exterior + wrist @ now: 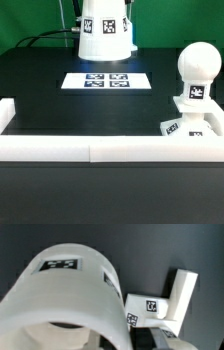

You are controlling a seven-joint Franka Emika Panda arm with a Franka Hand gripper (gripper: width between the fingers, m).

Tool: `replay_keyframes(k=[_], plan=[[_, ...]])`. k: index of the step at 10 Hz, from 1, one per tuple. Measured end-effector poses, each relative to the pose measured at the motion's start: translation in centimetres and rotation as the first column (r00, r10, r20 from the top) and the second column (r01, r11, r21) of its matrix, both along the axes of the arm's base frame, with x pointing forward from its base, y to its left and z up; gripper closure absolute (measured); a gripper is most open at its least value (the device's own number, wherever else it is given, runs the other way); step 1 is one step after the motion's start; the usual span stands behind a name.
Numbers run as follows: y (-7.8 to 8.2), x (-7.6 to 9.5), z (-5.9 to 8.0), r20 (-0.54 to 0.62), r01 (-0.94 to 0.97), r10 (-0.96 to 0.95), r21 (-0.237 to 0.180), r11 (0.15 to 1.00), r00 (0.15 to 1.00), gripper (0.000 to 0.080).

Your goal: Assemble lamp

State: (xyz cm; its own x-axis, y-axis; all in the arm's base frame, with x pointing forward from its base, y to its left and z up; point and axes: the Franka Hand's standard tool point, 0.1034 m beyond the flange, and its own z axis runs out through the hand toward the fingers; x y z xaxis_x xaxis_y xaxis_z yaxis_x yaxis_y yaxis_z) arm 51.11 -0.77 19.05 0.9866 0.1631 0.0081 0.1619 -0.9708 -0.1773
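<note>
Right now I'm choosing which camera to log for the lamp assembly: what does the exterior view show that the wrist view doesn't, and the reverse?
Only the exterior view: the marker board, the round bulb standing on the base, and the low white wall across the front.

Only the wrist view: a close look along the side of the shade, with a white tagged piece beside it, probably the base.

Both: the shade and its tags. Neither shows the end effector's grip clearly.

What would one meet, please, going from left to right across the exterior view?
White wall → marker board → lamp shade → bulb on the base.
</note>
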Motion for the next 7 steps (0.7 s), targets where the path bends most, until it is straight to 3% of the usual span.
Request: replay_keyframes(k=[4,7], plan=[[0.0,-0.2,-0.9,0.015,-0.019,0.019,-0.008,1.0,1.0,0.0755],[3.0,2.3,0.8,0.024,-0.009,0.009,-0.002,1.0,1.0,0.0755]])
